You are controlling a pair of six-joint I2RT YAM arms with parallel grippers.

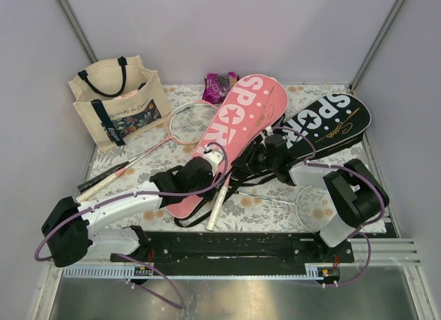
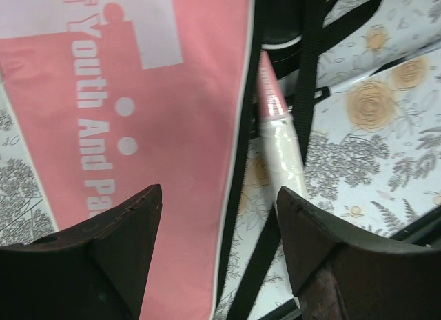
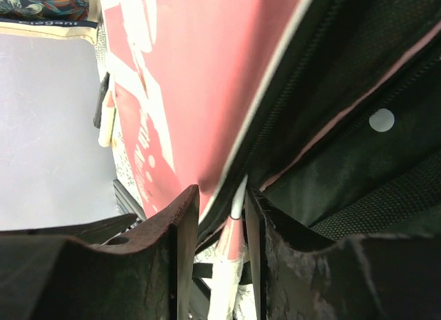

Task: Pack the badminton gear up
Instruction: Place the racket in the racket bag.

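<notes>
One view, overhead, shows black cover (image 1: 334,120) lettered SPORT.

Pink cover (image 1: 241,127) lying diagonally on flowered table (image 1: 265,213), black cover (image 1: 332,122) lying beside it, two rackets lying between pink cover and canvas tote (image 1: 118,105), snack packet (image 1: 220,86) sitting behind.

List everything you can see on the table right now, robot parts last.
tote bag: one, cream with navy handles, back left
snack packet: one, purple-pink, back centre
pink cover: one, centre, angled
black cover: one, right of the pink one
loose rackets: two, pale, between tote bag and pink cover
racket handle: one, white, sticking out at pink cover's near end
racket head: one, thin white frame, front right
tablecloth: one, floral, underneath
left gripper: open, above pink cover's edge
right gripper: narrow gap, thin shaft between; grip unclear
</notes>
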